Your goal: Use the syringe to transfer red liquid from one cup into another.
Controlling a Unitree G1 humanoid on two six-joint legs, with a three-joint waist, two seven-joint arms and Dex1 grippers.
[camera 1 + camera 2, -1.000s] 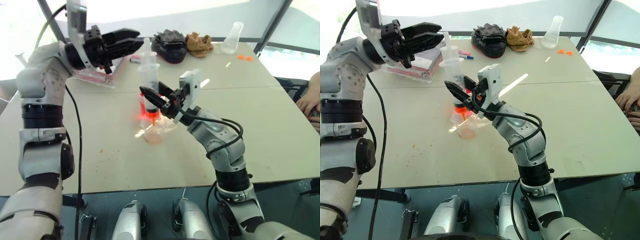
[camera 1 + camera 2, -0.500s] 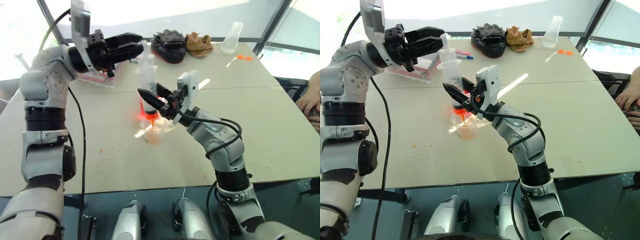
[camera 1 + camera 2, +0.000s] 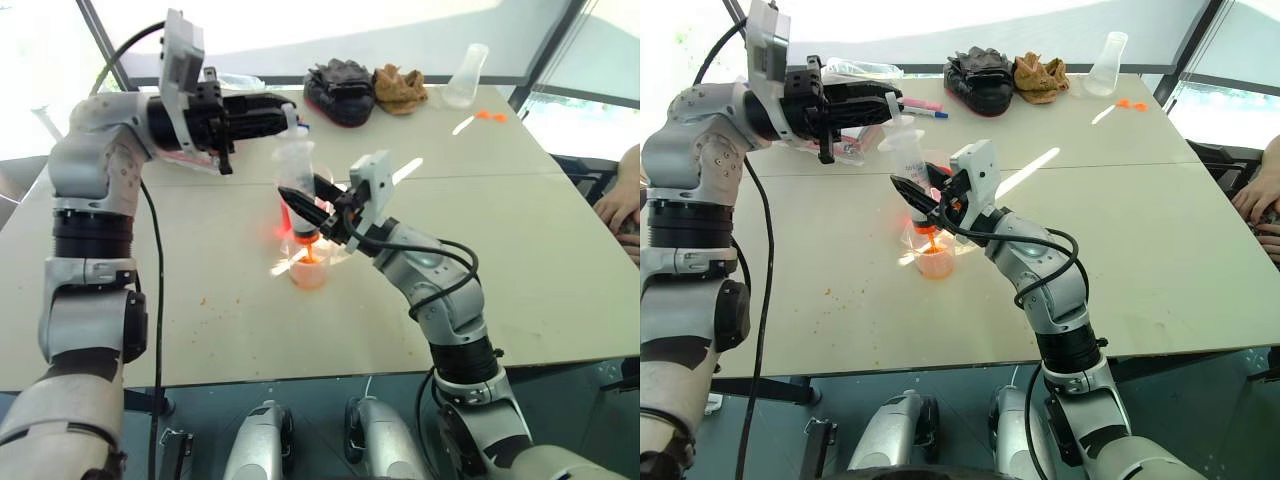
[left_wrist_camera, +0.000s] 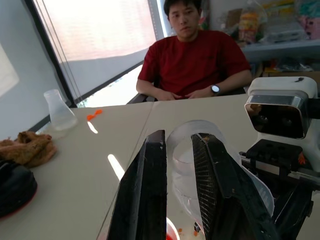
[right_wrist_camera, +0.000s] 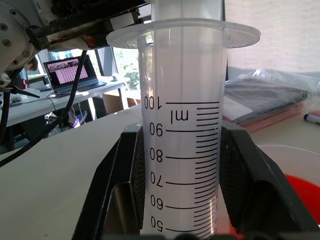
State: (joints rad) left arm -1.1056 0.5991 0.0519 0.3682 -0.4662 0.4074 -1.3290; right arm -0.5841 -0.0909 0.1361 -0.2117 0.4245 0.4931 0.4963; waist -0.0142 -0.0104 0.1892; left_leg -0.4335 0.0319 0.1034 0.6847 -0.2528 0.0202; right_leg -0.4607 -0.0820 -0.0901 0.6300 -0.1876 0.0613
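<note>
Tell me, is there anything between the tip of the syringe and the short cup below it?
Nothing visible. The right end effector holds the syringe upright by its barrel, directly above the short cup. A thin red stream falls from the tip into the cup. The handled beaker stands behind, not in the path.

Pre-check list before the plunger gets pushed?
1. Right gripper clamped on syringe barrel: ok.
2. Syringe upright: ok.
3. Orange tip over the short cup: ok.
4. Left gripper over the plunger top: ok, fingers apart with the right-hand one over the plunger top in the left wrist view.
5. Red liquid left in the barrel: ok, some still visible in the lower part.
6. Beaker clear of the arms: cannot tell, it sits just behind the syringe.
</note>
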